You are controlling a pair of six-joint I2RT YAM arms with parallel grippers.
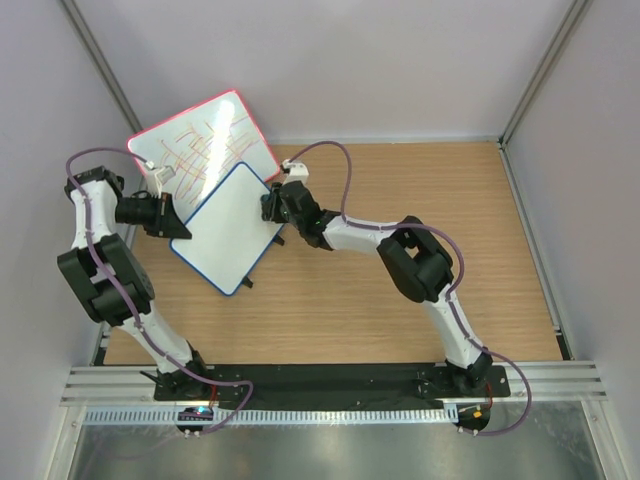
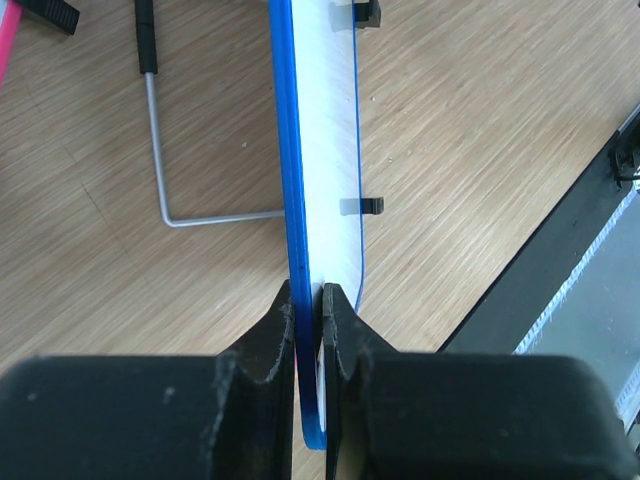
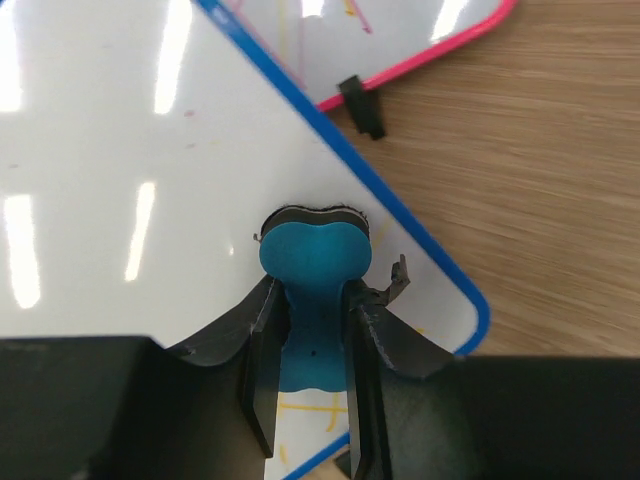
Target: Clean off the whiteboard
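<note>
Both fingers of my left gripper (image 2: 306,300) are clamped on the blue frame of the whiteboard (image 2: 322,150), at the bottom centre of the left wrist view. I judge this steadies it against rubbing. Low in its own view, my right gripper (image 3: 310,292) is closed on the waist of a blue eraser (image 3: 312,245), whose felt end presses the white surface near the board's lower-right corner. Faint yellow strokes (image 3: 300,408) show just under those fingers, so wiping seems unfinished. Beyond, at upper right, the pink-framed board (image 3: 430,40) is overlapped by the whiteboard's edge, on the wooden table (image 3: 570,200). From above, the whiteboard sits left of centre, between both grippers.
</note>
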